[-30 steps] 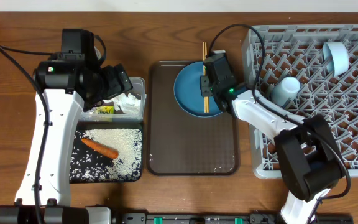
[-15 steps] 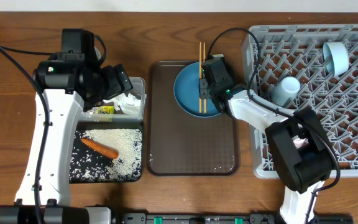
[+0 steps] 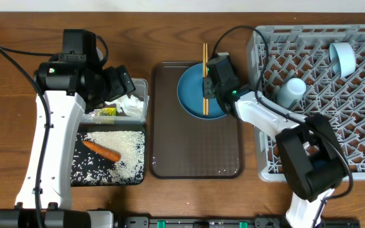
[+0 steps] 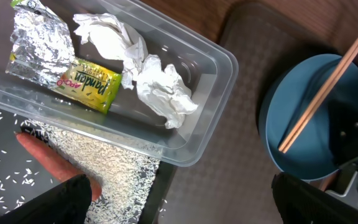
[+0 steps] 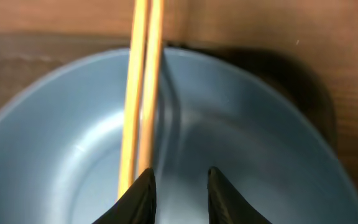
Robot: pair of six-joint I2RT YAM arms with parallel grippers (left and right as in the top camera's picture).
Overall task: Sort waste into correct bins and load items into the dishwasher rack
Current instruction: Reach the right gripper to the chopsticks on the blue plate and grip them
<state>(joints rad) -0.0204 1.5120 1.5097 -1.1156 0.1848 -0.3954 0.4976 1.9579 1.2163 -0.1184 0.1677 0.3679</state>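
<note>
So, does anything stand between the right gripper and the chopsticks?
Nothing visible does. The chopsticks lie bare on the blue plate, just beside the right gripper, whose fingers are apart.

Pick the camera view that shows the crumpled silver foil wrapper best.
Left wrist: the crumpled silver foil wrapper shows large, its yellow-green print readable, inside the clear plastic rectangular tub. Overhead shows only a small yellow-green sliver of it. Right wrist shows none of it.

White arms (image 3: 43,139), black joints, black cables.
</note>
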